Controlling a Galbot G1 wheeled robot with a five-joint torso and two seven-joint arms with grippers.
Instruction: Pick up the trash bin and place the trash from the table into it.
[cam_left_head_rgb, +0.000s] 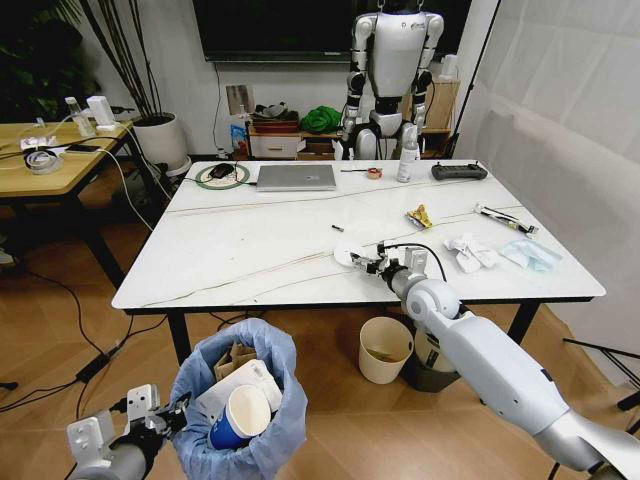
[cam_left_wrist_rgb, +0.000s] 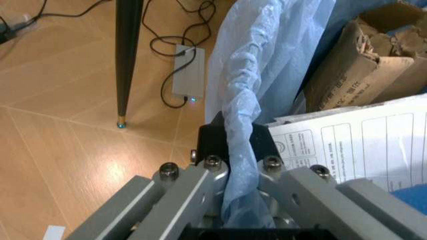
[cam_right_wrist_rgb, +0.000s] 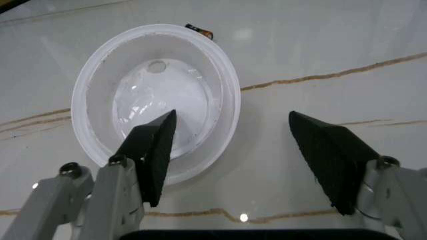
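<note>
While the left gripper (cam_left_wrist_rgb: 230, 165) pinches the bag rim of the trash bin (cam_left_head_rgb: 243, 400) low before the worktop (cam_left_head_rgb: 250, 250), the right gripper (cam_right_wrist_rgb: 233, 160), jaws spread, hangs over a white plastic lid (cam_right_wrist_rgb: 157, 95), which lies off-centre under one jaw.

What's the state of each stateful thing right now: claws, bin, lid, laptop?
left claw: shut on the bag rim of the trash bin, held off the floor in front of the table
right claw: open, low over the table, one finger over the plastic lid
trash bin: part-filled; cardboard, paper, blue cup inside
plastic lid: flat on the table, not gripped
laptop: closed
</note>
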